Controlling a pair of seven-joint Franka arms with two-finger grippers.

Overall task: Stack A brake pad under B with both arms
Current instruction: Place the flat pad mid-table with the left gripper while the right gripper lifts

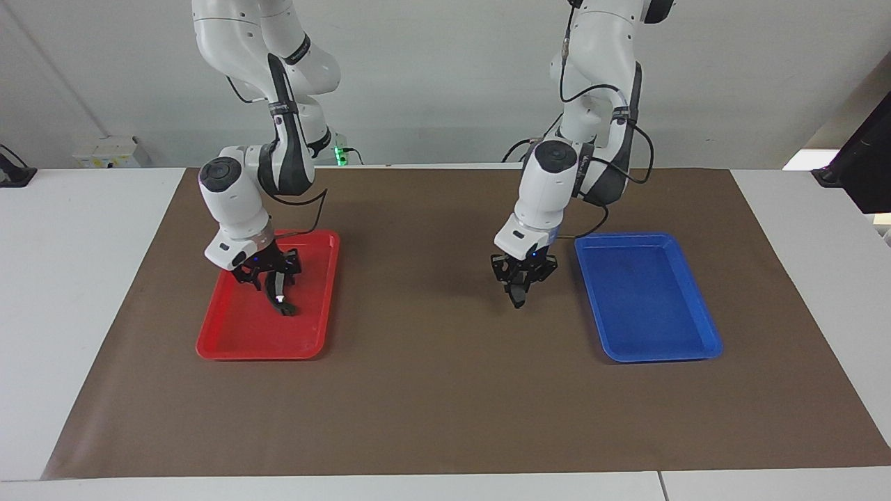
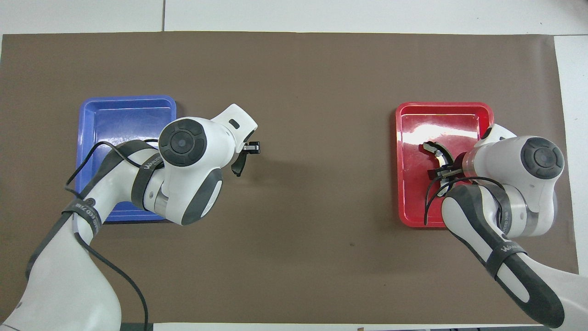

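B and brake pad A are well apart on the white counter [image 1: 69, 278], both above or on its brown paper mat [image 1: 431, 390] [image 2: 298, 69]. Two plastic trays sit on the mat: a red one [image 1: 230, 348] [image 2: 459, 106] toward the right arm's end, and an empty blue one [image 1: 661, 355] [image 2: 87, 138] toward the left arm's end.

The white left arm [image 1: 550, 174] [image 2: 188, 151] reaches over bare mat between the trays, just beside the blue one. The white right arm [image 1: 226, 181] [image 2: 533, 161] is down in the red tray, over the middle of B. It has not gripped yet.

B, the long crescent-curved dark piece with a light strip and white spot [image 1: 282, 303] [image 2: 434, 151], lies in the red tray. Its long axis runs roughly from nearer the robots to farther from them.

Brake pad A, the short dark grey pad [image 1: 517, 298] [image 2: 237, 168], hangs pinched in the left arm's fingers [image 2: 248, 148], clear of the mat. Since A goes underneath, it probably has to land first (mid-mat looks likely), with B carried across toward it.

A forearm strap on each arm carries white lettering that seems to start "WAN"; the rest is unreadable.
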